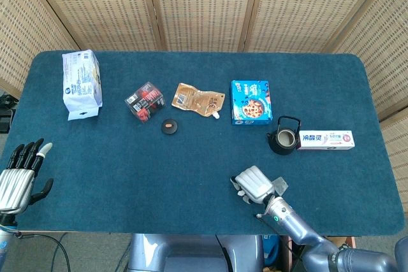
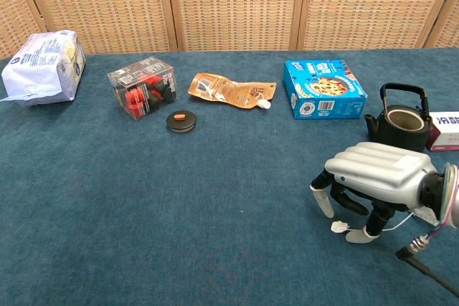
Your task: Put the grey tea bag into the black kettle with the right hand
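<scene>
Fingertips down on the table, tea bag under your right hand.

Your right hand (image 2: 376,177) stands arched at the near edge of the table (image 1: 191,157), fingers (image 2: 320,201) curled down to the cloth; whether they actually pinch anything cannot be told from either view. The grey tea bag (image 1: 278,185) lies flat under and just behind that hand, a small white tag (image 2: 339,227) on a thread showing by the fingertips. Expect it to be very light, soft and limp, so take it by an edge or corner with thumb and finger; the thread may well snag. The black kettle (image 2: 400,120) sits open-topped further back, near the hand, beside a toothpaste box (image 1: 326,139). Most of the bag is hidden by your palm. Your left hand (image 1: 19,173) rests spread and empty, far off.
</scene>
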Robot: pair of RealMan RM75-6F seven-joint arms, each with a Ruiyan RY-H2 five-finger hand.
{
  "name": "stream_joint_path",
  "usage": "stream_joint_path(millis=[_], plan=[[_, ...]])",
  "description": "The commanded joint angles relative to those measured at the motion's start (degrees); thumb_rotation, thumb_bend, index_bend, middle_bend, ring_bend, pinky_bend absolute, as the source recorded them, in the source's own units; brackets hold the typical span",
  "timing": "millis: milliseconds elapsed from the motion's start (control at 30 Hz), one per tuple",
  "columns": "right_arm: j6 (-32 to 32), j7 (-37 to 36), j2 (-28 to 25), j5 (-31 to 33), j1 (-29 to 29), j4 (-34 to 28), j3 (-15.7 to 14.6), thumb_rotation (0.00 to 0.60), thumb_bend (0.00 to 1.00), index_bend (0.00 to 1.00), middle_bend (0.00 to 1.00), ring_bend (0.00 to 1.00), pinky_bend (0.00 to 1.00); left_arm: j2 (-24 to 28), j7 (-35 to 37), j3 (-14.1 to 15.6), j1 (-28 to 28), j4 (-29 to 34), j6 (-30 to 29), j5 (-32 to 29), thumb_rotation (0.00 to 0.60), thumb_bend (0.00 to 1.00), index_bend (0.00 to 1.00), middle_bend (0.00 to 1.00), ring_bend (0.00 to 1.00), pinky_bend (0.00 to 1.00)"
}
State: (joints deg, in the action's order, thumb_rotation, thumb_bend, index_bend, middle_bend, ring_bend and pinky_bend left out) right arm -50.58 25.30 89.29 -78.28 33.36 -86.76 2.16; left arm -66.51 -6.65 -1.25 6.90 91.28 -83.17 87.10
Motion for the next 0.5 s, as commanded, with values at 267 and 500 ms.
stream_joint_path(millis=[267, 500], plan=[[0.35, 1.43, 0.68, 1.81, 0.72, 0.50, 0.09, 0.600, 0.35, 0.58, 0.87, 0.88, 0.94, -0.27, 0.70, 0.12, -0.12, -0.84, -0.03, -0.08, 0.600, 0.41, 0.00, 0.00, 0.00, 0.00], [0.41, 2.07, 1.01, 2.87, 1.17, 0.94, 0.18, 0.600, 0.40, 0.60, 0.87, 0.89, 0.95, -0.43, 1.10, 0.15, -0.11, -1.33, 0.02, -0.09, 0.600, 0.41, 0.00, 0.00, 0.00, 0.00]])
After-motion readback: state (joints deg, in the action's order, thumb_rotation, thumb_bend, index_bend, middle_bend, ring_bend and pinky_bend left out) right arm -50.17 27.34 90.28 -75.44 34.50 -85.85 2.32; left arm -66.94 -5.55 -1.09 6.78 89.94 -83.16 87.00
